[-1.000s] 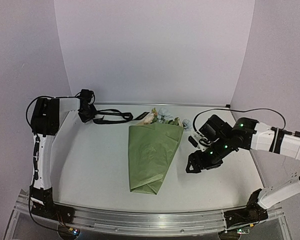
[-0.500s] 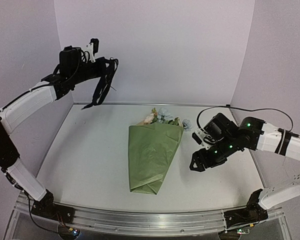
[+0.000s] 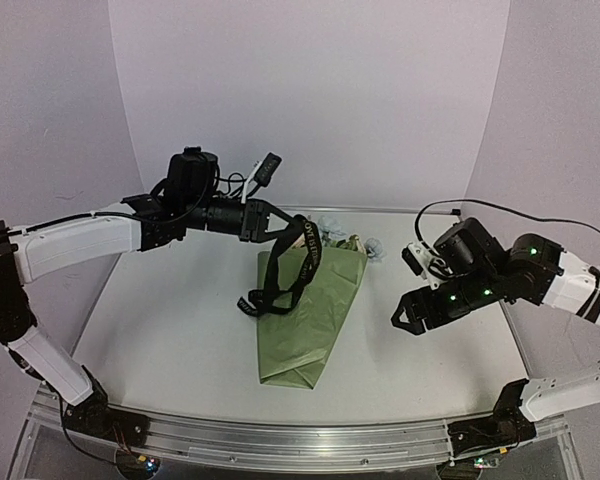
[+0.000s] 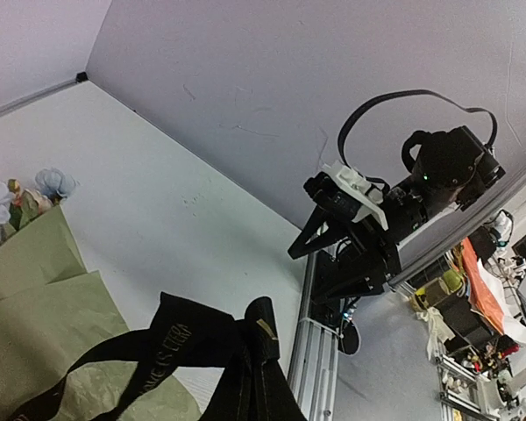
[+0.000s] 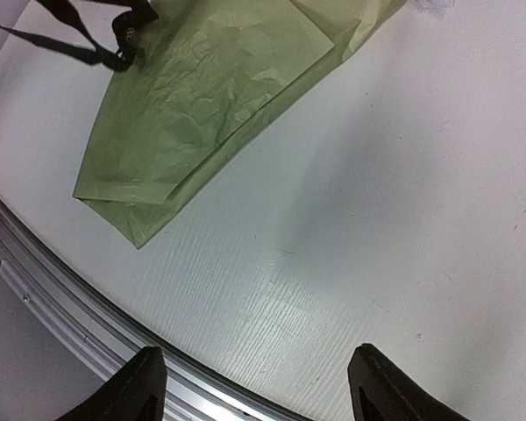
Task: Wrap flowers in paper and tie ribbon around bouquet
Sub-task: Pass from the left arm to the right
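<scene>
Aloft, left claw [image 3: 268, 217] pinching ribbon [image 4: 184, 336] over bouquet [image 3: 315, 330], right claw [image 5: 259, 368] spread

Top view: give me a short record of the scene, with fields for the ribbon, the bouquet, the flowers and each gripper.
ribbon: black, hanging in loops from the left gripper, over the bouquet's left side
left gripper: shut on the ribbon, raised above the table
bouquet: olive-green paper cone lying on the table, narrow end toward the arms
flowers: blooms showing at the cone's far end
right gripper: open, empty, right of the bouquet
</scene>
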